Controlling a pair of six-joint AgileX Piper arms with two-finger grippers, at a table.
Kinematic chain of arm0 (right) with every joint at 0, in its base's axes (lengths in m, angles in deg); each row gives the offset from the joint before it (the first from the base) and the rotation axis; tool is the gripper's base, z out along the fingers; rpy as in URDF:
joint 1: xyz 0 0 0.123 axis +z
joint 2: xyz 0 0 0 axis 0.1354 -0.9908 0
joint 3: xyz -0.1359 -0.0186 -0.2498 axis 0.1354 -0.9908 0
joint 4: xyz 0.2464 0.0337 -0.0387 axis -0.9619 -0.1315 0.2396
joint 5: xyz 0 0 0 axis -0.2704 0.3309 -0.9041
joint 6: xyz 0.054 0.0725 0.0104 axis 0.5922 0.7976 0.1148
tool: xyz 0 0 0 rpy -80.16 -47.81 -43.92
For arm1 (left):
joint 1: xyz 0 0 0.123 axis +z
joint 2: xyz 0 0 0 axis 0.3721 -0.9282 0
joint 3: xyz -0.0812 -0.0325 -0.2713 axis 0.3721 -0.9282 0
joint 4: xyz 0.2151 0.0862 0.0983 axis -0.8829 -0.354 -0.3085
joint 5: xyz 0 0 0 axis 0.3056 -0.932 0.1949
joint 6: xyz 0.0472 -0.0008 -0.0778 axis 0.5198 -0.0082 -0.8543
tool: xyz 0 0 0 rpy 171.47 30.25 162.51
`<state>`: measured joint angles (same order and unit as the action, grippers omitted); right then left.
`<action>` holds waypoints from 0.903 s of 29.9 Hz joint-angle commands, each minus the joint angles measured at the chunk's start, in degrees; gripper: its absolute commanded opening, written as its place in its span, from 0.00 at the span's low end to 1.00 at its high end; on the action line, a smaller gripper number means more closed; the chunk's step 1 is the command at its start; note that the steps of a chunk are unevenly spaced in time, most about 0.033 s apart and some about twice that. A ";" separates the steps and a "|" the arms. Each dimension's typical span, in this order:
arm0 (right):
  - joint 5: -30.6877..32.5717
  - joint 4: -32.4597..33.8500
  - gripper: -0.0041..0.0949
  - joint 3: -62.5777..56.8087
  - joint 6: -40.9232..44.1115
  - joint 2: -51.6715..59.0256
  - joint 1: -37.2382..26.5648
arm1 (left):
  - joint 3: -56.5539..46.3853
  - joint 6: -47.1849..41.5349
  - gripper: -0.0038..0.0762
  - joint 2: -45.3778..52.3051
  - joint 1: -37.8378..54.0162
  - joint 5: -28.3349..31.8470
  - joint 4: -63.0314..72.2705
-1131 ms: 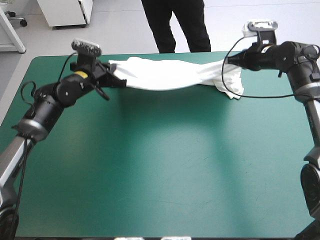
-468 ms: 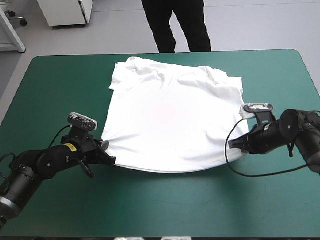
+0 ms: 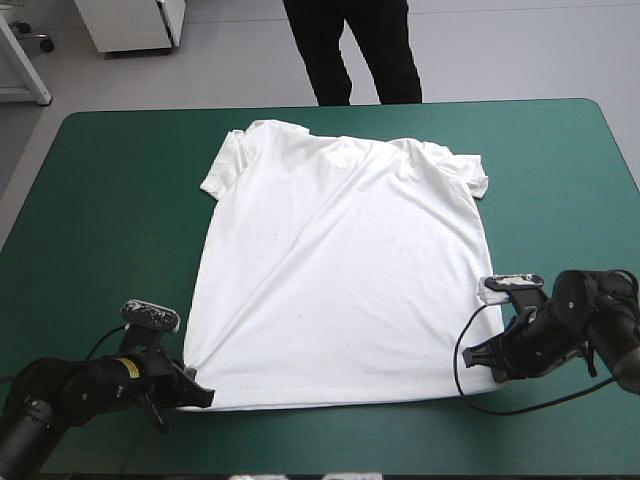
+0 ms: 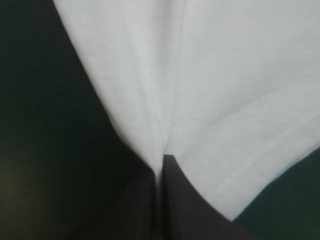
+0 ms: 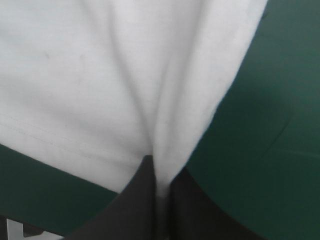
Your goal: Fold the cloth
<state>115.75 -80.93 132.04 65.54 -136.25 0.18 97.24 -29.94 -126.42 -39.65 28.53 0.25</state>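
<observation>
The white short-sleeved T-shirt (image 3: 340, 280) is now being pulled flat ahead of the left pincer (image 3: 203, 396) and right pincer (image 3: 472, 357), both clamped on its hem; it has yet to be laid down and let go.

— What's beyond the table (image 3: 110, 190)?
— Pale grey floor (image 3: 240, 60), smooth and bare. A white cabinet (image 3: 130, 25) stands past the far left corner, with a slanting white frame (image 3: 25, 65) and a dark castor (image 3: 42, 42) near it.
— And the table itself?
— Teal-green cover, rounded corners.
</observation>
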 commanded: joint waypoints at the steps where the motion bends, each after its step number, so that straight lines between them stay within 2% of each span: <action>1: 2.04 -0.68 0.02 -1.73 -0.14 2.26 0.13 | -0.57 -1.85 0.04 3.10 -0.45 -2.08 0.35; 8: 5.00 -0.56 0.02 -7.03 0.87 4.99 0.13 | -1.06 -2.18 0.04 6.05 -0.45 -7.35 0.33; 15: 3.14 -0.49 0.03 -8.36 0.95 5.93 0.13 | -1.32 -3.57 0.04 6.05 -0.45 -8.56 1.57; 17: 3.14 -0.18 0.06 -8.36 0.95 5.93 0.13 | -1.32 -4.44 0.04 6.05 -0.45 -9.21 1.57; 20: 3.47 -0.09 0.18 -8.36 0.95 5.93 0.13 | -1.32 -5.97 0.07 5.09 -0.45 -11.03 1.24; 25: 3.58 0.73 0.49 -8.36 1.11 5.93 0.13 | -1.32 -8.06 0.27 2.54 -0.45 -12.06 1.24; 27: 3.82 2.44 0.57 -8.26 1.65 6.07 0.13 | -1.22 -8.93 0.36 2.00 -0.45 -11.96 0.44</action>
<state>118.30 -79.99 122.62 66.74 -131.15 0.18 94.73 -37.32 -123.59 -39.83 16.16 0.56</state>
